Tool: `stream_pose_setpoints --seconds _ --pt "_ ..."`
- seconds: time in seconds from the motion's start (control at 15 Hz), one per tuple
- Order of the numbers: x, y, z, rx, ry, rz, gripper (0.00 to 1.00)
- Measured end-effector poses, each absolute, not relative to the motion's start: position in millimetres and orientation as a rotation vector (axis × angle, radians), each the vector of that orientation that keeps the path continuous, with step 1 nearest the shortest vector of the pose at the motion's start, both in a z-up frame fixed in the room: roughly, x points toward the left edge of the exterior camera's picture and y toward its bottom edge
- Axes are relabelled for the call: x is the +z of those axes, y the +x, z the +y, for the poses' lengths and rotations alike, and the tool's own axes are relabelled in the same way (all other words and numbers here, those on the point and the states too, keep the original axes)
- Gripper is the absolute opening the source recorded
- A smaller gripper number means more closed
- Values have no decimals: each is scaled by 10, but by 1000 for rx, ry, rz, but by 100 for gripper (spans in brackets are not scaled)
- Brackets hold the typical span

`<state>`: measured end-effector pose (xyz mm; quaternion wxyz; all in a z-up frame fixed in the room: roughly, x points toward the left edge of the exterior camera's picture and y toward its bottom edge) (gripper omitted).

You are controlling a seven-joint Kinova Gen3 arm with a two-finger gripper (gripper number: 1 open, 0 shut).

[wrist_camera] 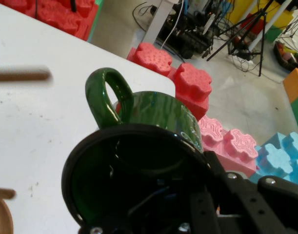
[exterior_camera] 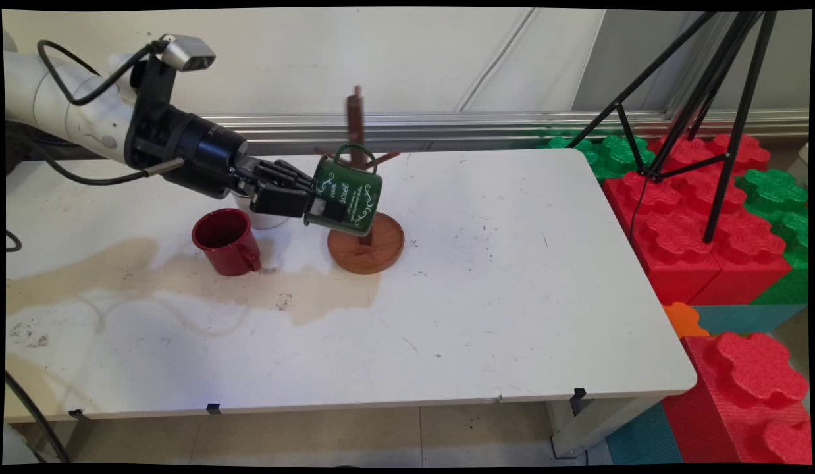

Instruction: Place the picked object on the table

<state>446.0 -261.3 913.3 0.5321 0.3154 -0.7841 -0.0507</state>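
Observation:
My gripper [exterior_camera: 313,201] is shut on the rim of a green mug [exterior_camera: 347,191] with white lettering, held tilted on its side in the air. The mug's handle [exterior_camera: 348,153] points up, close in front of the post of a brown wooden mug tree [exterior_camera: 357,125]. The tree's round base [exterior_camera: 368,249] lies just below the mug. In the hand view the green mug [wrist_camera: 153,117] fills the middle, its handle [wrist_camera: 107,95] up and left, and a blurred peg [wrist_camera: 22,76] of the tree sits at the left. A red mug [exterior_camera: 226,241] stands on the table to the left, below my wrist.
A white cup [exterior_camera: 266,218] stands partly hidden behind my gripper. My arm's brownish shadow [exterior_camera: 184,276] spreads over the left of the white table [exterior_camera: 513,296]. Red and green foam blocks [exterior_camera: 697,217] and a black tripod [exterior_camera: 710,99] stand past the table's right edge.

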Motion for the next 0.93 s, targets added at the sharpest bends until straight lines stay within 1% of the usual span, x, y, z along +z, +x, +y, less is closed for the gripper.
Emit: stream_pose_setpoints --seconds 0.53,0.93 --pt "9215 4436 -2586 -126 724 -1886 0" --pt "9215 4526 -2498 -107 711 -1973 0"
